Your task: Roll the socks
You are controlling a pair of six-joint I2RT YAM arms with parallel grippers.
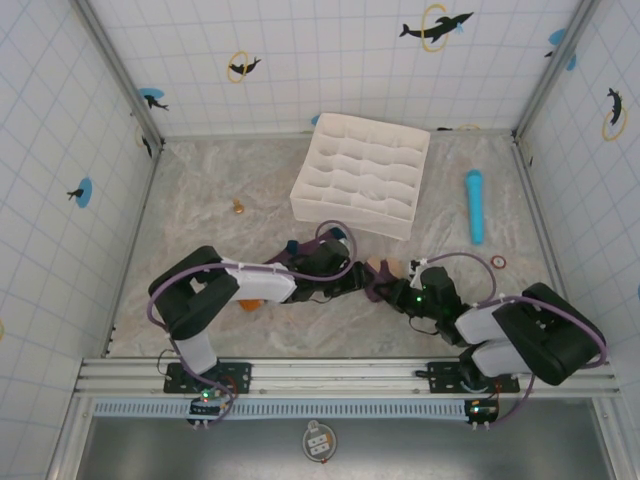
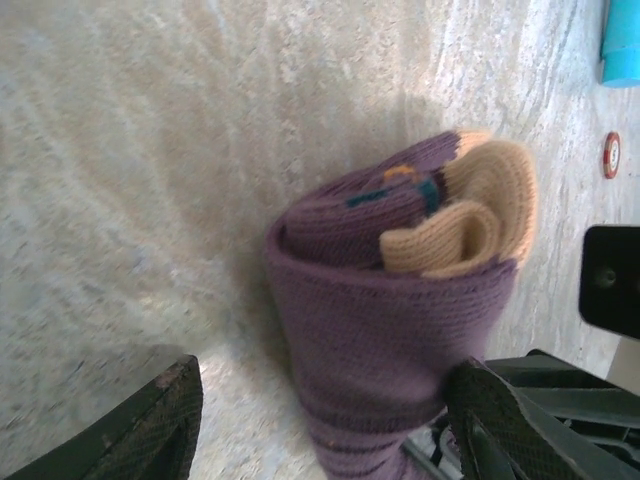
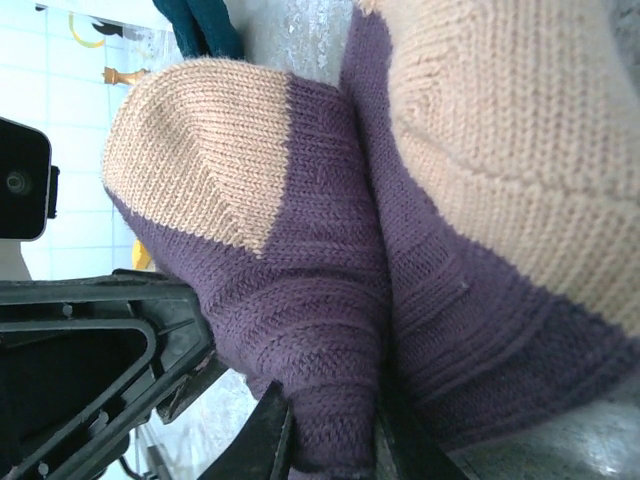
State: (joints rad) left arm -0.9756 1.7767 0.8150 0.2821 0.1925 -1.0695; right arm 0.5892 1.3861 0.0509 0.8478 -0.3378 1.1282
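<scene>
1. Underneath everything was the pale marbled table (image 1: 200,230), boxed in by white tiled walls (image 1: 60,120) with dolphin stickers on them.
2. Toward the back sat a white divider box (image 1: 362,175), a grid of open-topped cells, turned a bit off-square to the table edge.
3. Both arms reached in low toward the middle, the left arm (image 1: 215,290) and the right arm (image 1: 530,335), with their ends meeting at the same spot just in front of the box.
4. That spot was where the socks (image 2: 390,330) were. The purple ribbed pair lay on the table between the two grippers, rolled up into one fat bundle. Tan bits stuck out of the open end, and a little teal and orange was tucked in the folds.
5. The left gripper (image 2: 322,372) had its jaws spread wide, straddling the roll. One finger was plainly clear of the fabric. The other was right up by it, and I honestly couldn't tell if it touched.
6. The right gripper (image 3: 335,440) had its jaws narrow, pinching a fold of purple sock with the tan patches just above.
7. A light blue cylinder (image 1: 474,206) lay right of the box, well apart from the socks.
8. Tiny stuff: a red ring (image 1: 497,262) was near the cylinder's front end, and a small orange object (image 1: 239,207) was left of the box.
</scene>
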